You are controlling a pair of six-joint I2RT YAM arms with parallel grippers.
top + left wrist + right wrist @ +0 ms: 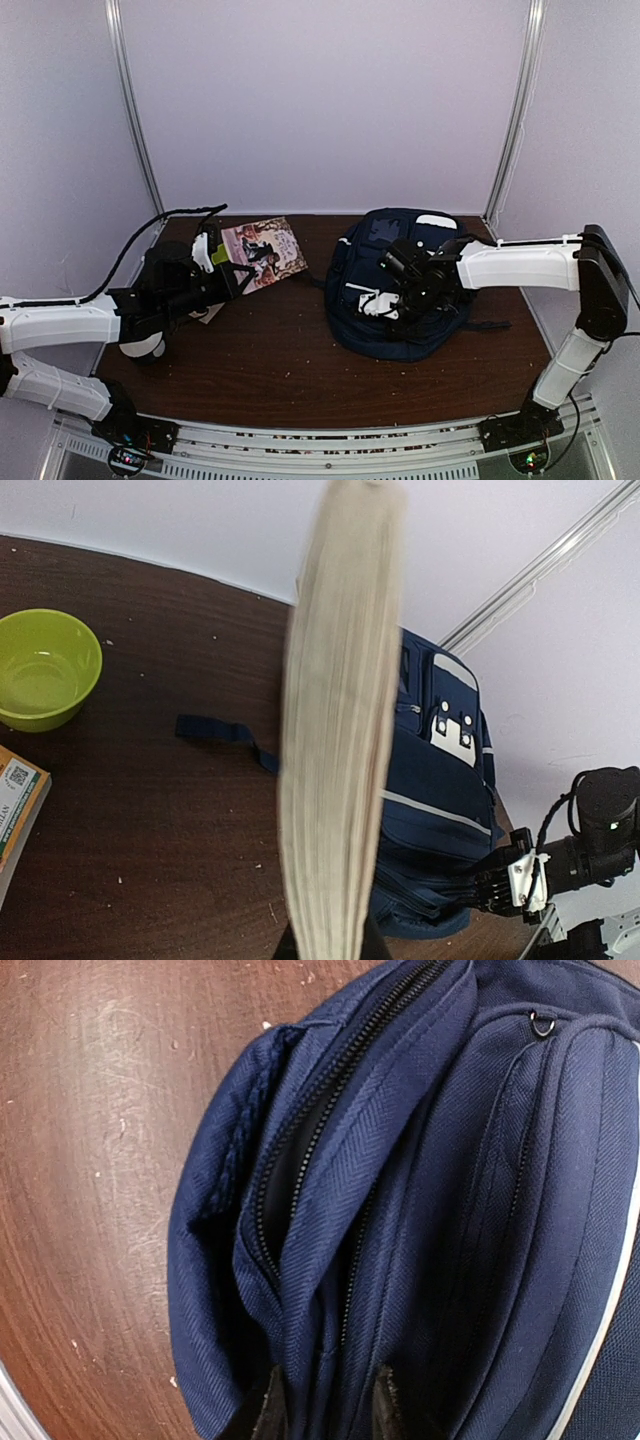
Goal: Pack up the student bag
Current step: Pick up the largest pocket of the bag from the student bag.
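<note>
The student bag (405, 285), navy with white patches, lies on the right half of the table. My right gripper (388, 298) is on its near-left end, part open around a fold of the bag's fabric (325, 1360) beside an open zip (290, 1160). My left gripper (232, 272) is shut on a thick book with an illustrated cover (265, 250) and holds it off the table to the left of the bag. In the left wrist view the book's page edge (340, 730) stands upright between my fingers and hides part of the bag (440, 790).
A lime-green bowl (45, 665) sits on the dark wooden table (290, 350) on the left. Another book's corner (15, 810) lies near it. A dark strap (220, 730) trails from the bag. A white round object (142, 348) shows under my left arm. White walls enclose the table.
</note>
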